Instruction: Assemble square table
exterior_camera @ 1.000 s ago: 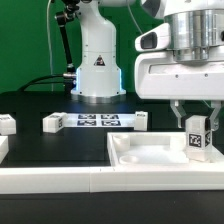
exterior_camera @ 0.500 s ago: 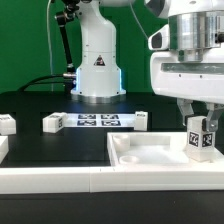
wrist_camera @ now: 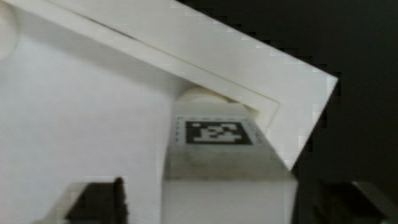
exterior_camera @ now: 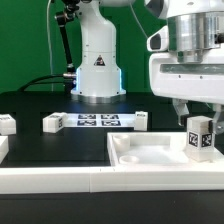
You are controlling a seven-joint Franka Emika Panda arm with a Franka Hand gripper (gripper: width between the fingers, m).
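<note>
Leg [exterior_camera: 198, 137] upright between spread gripper [exterior_camera: 196, 113] fingers, in tabletop [exterior_camera: 150, 153] corner

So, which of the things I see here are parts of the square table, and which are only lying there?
Part of the job:
- table top, white tray with raised rim
- leg standing at the top's corner, between the open jaws
- loose legs on the black surface

Not part of it:
- marker board
- long white rail
- the arm's base
</note>
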